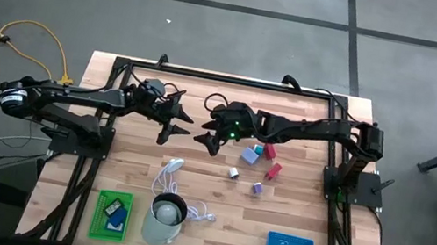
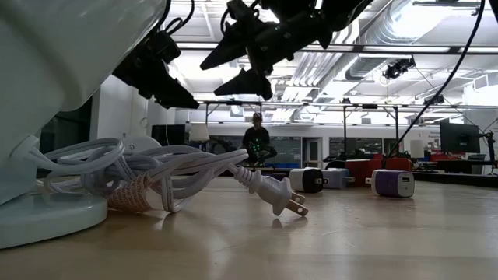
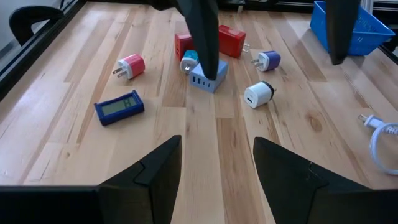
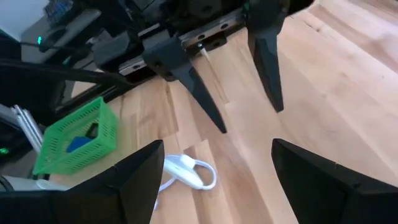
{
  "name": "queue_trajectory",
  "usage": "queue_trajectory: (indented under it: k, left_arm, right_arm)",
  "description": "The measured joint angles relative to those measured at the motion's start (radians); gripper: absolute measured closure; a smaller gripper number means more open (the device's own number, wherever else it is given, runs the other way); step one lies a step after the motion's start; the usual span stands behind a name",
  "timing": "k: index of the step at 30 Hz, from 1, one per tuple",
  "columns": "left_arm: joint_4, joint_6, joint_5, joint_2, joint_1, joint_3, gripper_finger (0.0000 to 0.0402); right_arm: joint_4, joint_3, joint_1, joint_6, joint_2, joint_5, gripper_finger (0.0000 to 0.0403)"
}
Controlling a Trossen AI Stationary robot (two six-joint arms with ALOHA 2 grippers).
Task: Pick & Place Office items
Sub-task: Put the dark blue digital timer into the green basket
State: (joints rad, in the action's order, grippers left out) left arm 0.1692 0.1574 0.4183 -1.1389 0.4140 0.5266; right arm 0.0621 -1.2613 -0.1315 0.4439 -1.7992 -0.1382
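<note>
1. The left gripper (image 1: 179,125) hangs above the wooden table (image 1: 292,215) near its middle, fingers part open, nothing between them and touching nothing.
2. The right gripper (image 1: 210,130) faces it, just beside it, also part open and empty, lifted clear of the boards.
3. The small office items lie on the right arm's side of both grippers: a pale blue blocky charger (image 3: 208,79), two red blocks (image 3: 231,40), a purple-and-white plug (image 3: 268,60), a white round plug (image 3: 258,94), a pink-and-white plug (image 3: 130,65) and a flat blue display piece (image 3: 119,107).
4. One blue piece sits in the green mesh basket (image 1: 111,214), well apart, near the white coiled cable (image 1: 176,188).
</note>
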Motion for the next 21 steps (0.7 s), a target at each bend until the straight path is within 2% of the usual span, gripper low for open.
queue_trajectory:
  k: [3,9,13,17,21]
  left_arm:
    - [0.0,0.0,0.0,0.0,0.0,0.0,0.0208]
    - [0.0,0.0,0.0,0.0,0.0,0.0,0.0208]
    - [0.0,0.0,0.0,0.0,0.0,0.0,0.0208]
    - [0.0,0.0,0.0,0.0,0.0,0.0,0.0208]
    - [0.0,0.0,0.0,0.0,0.0,0.0,0.0208]
  right_arm:
    - [-0.013,0.0,-0.022,-0.002,0.0,-0.019,0.0118]
    - [-0.071,0.0,-0.117,-0.006,0.0,-0.176,0.0118]
    - [-0.156,0.0,-0.17,-0.076,0.0,-0.203,0.0118]
    - [-0.199,0.0,-0.204,-0.157,0.0,-0.189,0.0118]
    - [-0.285,0.0,-0.205,-0.185,0.0,-0.056,0.0118]
